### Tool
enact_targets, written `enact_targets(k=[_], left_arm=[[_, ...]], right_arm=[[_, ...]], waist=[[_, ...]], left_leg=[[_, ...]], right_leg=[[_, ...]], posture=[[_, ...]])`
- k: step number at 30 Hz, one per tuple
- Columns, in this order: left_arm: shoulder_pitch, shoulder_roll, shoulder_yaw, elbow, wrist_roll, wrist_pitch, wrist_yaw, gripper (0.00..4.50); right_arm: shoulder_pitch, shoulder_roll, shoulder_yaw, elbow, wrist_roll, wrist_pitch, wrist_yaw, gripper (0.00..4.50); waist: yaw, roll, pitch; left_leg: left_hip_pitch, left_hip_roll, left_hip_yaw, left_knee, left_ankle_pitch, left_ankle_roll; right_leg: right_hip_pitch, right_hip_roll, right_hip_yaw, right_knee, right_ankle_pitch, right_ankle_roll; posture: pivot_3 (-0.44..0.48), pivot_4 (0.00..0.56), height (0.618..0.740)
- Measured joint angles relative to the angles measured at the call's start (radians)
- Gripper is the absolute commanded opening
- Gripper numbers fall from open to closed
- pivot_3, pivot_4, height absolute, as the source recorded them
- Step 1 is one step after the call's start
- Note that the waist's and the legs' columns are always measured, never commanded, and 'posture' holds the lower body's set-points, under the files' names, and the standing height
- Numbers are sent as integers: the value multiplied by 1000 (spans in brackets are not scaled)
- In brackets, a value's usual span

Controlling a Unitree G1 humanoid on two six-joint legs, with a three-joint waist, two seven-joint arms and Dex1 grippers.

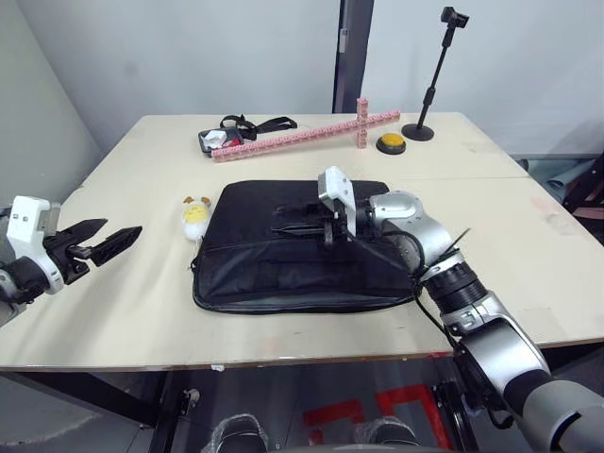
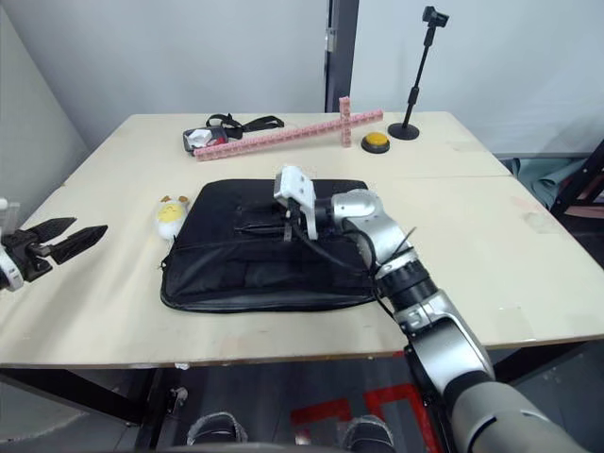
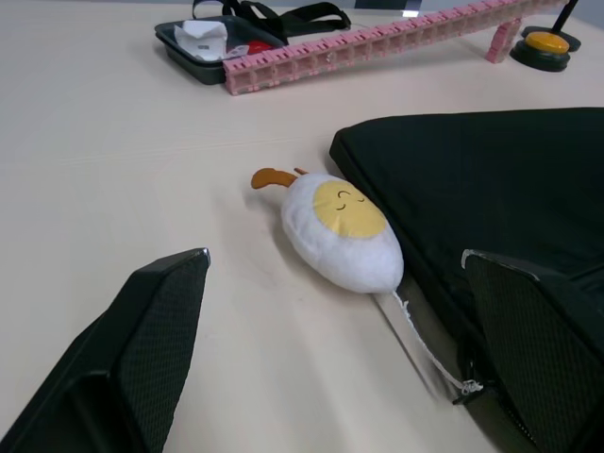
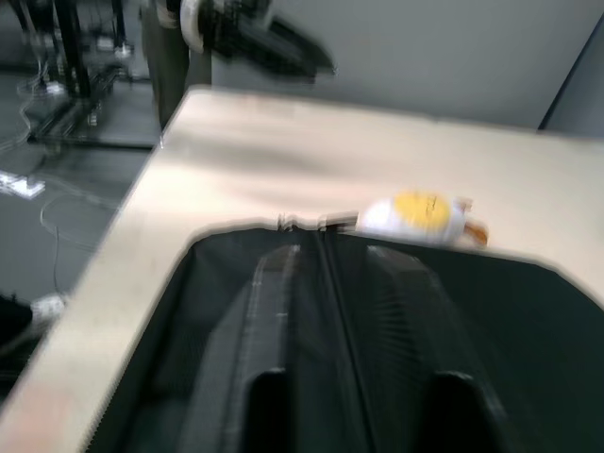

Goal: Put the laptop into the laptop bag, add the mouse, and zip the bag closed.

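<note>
The large flat black fabric laptop bag (image 1: 297,247) lies on the pale wooden desk (image 1: 123,302), the right hand (image 1: 307,224) moving above its top with fingers nearly together, while the left hand (image 1: 102,242) hovers spread apart beside a white plush egg toy (image 3: 340,231).

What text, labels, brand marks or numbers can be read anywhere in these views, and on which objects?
None can be read.
The laptop bag: plain black fabric, no visible logo or label.
The plush egg toy: a drawn face only, no lettering.
The small tray at the far side of the table: white and red contents, any print too small to read.
The pink block strip and the yellow button: no markings visible.
</note>
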Motion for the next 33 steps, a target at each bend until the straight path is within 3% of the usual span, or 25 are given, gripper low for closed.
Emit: enact_targets(k=[7,13,22,31,33], left_arm=[[-48,-4,-44,59,19,-17,18,4500],[-182,-32,-151,179,73,-51,32,4500],[-388,-166,-280,451,182,-164,85,4500],[-538,-237,-356,746,284,-306,95,4500],[-552,-238,-370,790,307,-332,92,3955]], right_arm=[[1,43,56,245,-134,-194,12,38],[-29,70,55,362,-203,-322,-26,38],[-19,74,41,358,-215,-333,-30,38],[18,71,29,286,-215,-283,-41,38],[26,69,25,271,-215,-268,-41,0]], waist=[[-9,0,0],[-12,-1,-4],[-10,-1,-9],[-9,-1,-9],[-7,-1,-9]], left_leg=[[2,0,0,0,0,0],[5,0,-1,3,0,0],[4,0,-3,5,0,0],[3,0,-3,6,0,0],[3,0,-3,5,0,0]], right_leg=[[1,0,0,1,0,0],[4,0,1,6,1,-3],[4,0,0,7,1,-3],[4,0,0,4,1,-3],[4,0,0,3,1,-3]], posture=[[0,150,740],[0,150,740],[0,150,740],[0,150,740],[0,150,740]])
